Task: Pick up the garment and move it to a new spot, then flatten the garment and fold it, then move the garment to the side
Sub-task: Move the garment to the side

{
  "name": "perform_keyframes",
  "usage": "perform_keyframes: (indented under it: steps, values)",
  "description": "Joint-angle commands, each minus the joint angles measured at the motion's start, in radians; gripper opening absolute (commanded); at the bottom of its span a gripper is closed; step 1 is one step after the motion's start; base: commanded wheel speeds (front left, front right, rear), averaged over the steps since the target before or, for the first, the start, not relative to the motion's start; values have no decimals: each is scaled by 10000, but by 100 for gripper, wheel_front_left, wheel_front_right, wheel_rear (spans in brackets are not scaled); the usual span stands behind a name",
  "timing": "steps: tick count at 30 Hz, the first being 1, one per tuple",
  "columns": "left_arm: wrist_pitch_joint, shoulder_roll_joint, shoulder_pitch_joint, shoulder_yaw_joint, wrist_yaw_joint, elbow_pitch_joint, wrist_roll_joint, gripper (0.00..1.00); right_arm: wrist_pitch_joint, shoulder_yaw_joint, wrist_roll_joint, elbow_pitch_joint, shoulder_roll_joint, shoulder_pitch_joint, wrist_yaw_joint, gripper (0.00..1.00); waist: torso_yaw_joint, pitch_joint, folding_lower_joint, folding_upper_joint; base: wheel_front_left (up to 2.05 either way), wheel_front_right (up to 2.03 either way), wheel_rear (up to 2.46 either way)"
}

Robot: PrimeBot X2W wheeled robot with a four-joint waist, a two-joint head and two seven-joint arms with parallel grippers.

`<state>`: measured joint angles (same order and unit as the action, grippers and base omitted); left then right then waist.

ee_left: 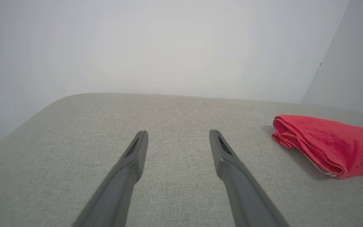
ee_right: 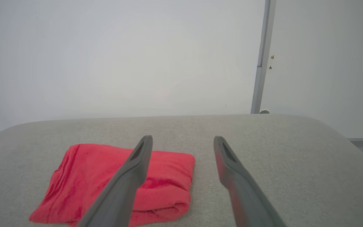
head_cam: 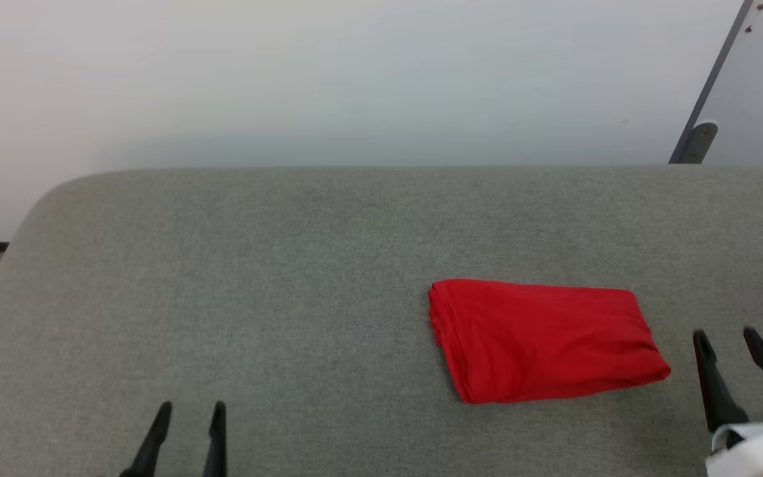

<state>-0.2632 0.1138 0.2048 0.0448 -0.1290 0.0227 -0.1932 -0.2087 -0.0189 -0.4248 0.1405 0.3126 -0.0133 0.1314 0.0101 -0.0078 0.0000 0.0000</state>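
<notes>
1. On the left, the left jaws are wide apart and hold nothing. Their two dark fingers [head_cam: 155, 437] point up over the grey surface [head_cam: 255, 265], well apart from the shirt.
2. The garment [head_cam: 544, 338] lies to the right of the middle, flat on the surface. It is folded into a small, neat red block. Nothing touches it.
3. The stacked edges of the fold face left. The left wrist view shows them on the garment [ee_left: 326, 145], with a thin white line peeking out low down.
4. On the right, the right jaws are wide apart too, and hold nothing. Their fingers [head_cam: 712, 384] are just beside the right end of the garment and seem not to touch it. In the right wrist view one finger crosses in front of the garment [ee_right: 83, 176].
5. I think the flattening and folding are done, because the shirt is already a tidy block. That leaves the last step, moving it to the side. It already sits on the right part of the surface, so I cannot tell if that step is finished or just about to start.
6. If it must go further, the right jaws are the nearest. They would need to come down at the right end, pinch all the layers at once, and move the garment gently so the fold does not fall open.
</notes>
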Motion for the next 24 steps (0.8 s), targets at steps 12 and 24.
perform_keyframes:
  steps: [12, 24]
  values:
    - [-11, 95, -1683, -766, -17, 284, -18, 100, 5683, -1126, -996, 433, 1795, 3003, -16, 100, 224, 1495, 0, 0, 0, 0, 0]
    - [-11, 79, -3320, -1426, -17, 485, -9, 100, 9533, -2268, -2446, 2248, 1997, 4913, -16, 100, 468, 2796, 0, 0, 0, 0, 0]
